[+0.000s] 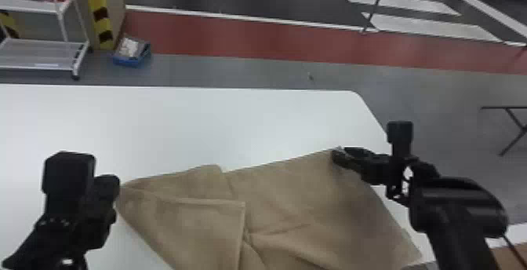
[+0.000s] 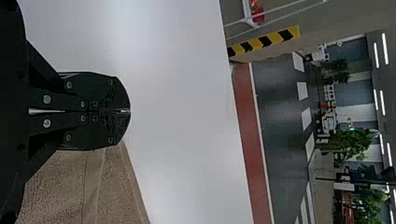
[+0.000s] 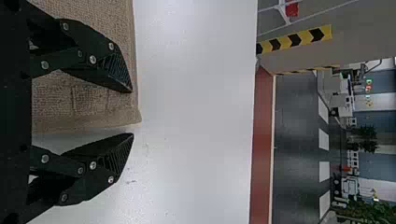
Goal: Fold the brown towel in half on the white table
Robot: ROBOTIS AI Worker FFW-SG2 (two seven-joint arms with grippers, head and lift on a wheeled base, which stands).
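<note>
The brown towel (image 1: 298, 198) lies rumpled on the white table (image 1: 196, 124), layers overlapping in its left half. My left gripper (image 1: 106, 194) is at the towel's left corner; in the left wrist view the same gripper (image 2: 128, 111) has its fingers together, and the towel (image 2: 112, 186) shows beside and partly behind them. At the towel's far right corner is my right gripper (image 1: 338, 156). In the right wrist view this gripper (image 3: 131, 113) stands open, one finger over the towel (image 3: 88, 102), the other beyond its edge over the table; the corner reaches between the tips.
The table's far edge (image 1: 219, 88) and rounded far right corner lie beyond the towel. Past it on the floor are a blue bin (image 1: 132, 53) and a white rack (image 1: 43, 53) at the left, and a dark stand (image 1: 513, 120) at the right.
</note>
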